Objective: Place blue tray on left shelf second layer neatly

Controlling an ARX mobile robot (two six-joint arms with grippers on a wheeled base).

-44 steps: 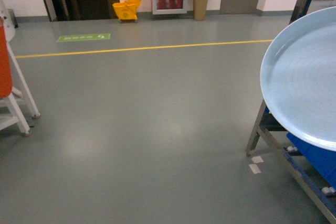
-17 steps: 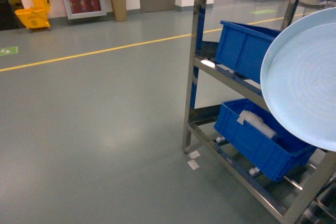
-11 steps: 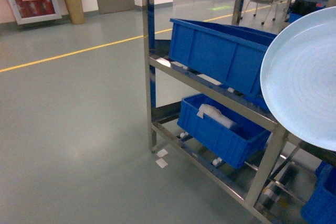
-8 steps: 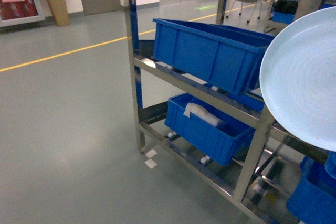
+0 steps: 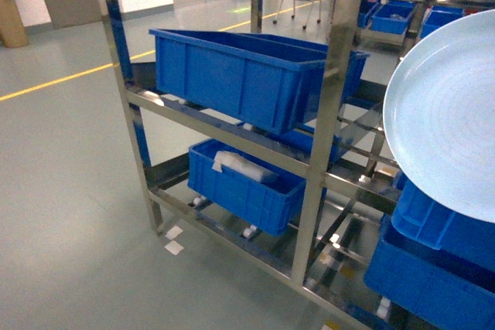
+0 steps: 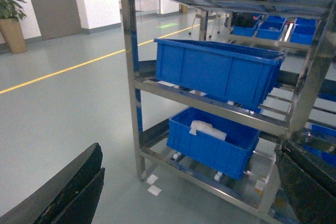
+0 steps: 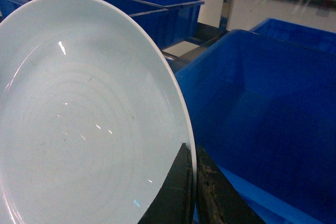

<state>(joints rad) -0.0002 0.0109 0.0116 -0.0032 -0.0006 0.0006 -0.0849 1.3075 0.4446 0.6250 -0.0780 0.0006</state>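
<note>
Blue tray [image 7: 79,124]: pale plastic, glossy, faint concentric rings, small glints. Left shelf second layer [image 5: 232,135]: polished stainless steel, mirror-bright posts and rails. Crates [image 5: 240,75]: deep blue plastic, ribbed walls, dull sheen. Floor [image 5: 69,214]: smooth grey, softly reflective. Right gripper [image 7: 193,192] jaws: black, scuffed, matt.

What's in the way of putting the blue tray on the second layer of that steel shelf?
A large blue crate already sits on the second layer, filling most of that tier. The blue tray, pinched at its rim by the right gripper, needs space beside it.
</note>
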